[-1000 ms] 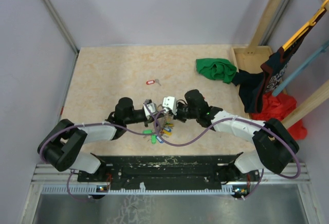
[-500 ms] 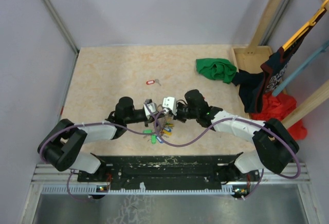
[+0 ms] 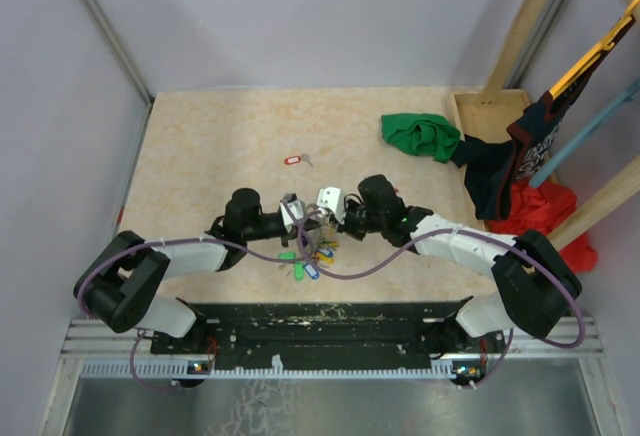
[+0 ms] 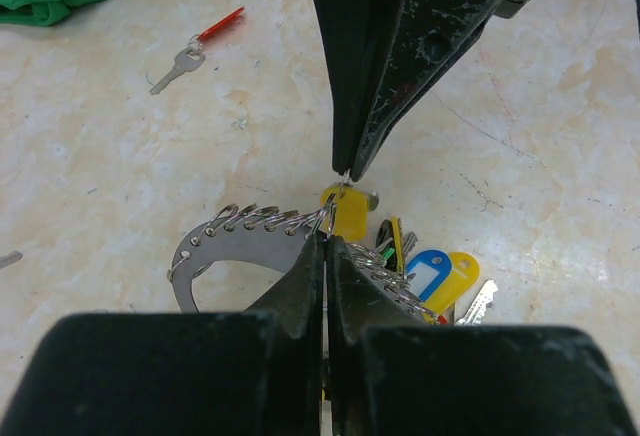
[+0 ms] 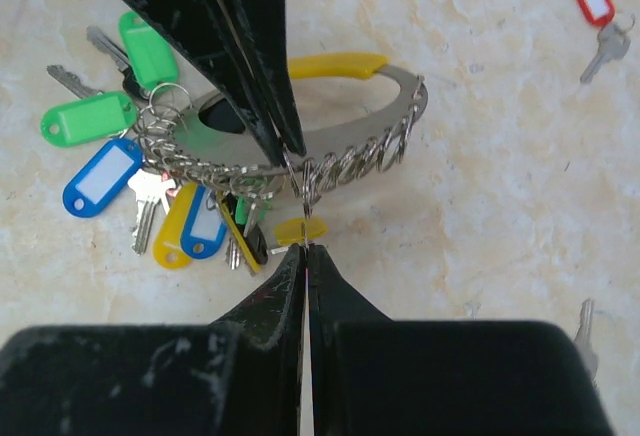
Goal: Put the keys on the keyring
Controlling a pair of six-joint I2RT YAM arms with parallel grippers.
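Note:
The keyring [image 4: 225, 244] is a grey crescent plate strung with many small wire loops, held up off the table with blue [image 4: 426, 270], yellow [image 4: 457, 274] and green [image 5: 88, 117] tags and keys bunched on it. My left gripper [image 4: 328, 240] and right gripper [image 5: 305, 247] meet tip to tip over it [image 3: 305, 254], both shut on one thin wire loop stretched between them. A yellow-headed key [image 5: 300, 229] hangs at that loop, right at the right gripper's tips. One loose silver key [image 5: 585, 332] lies apart on the table.
A key with a red tag [image 3: 292, 160] lies farther back on the table. A green cloth [image 3: 420, 136] sits at the back right beside a wooden box [image 3: 480, 111] with dark and red clothes [image 3: 530, 196] hanging on the right.
Both grippers stay shut at the same spot over the bunch. Only the right wrist and its cable have shifted very slightly.

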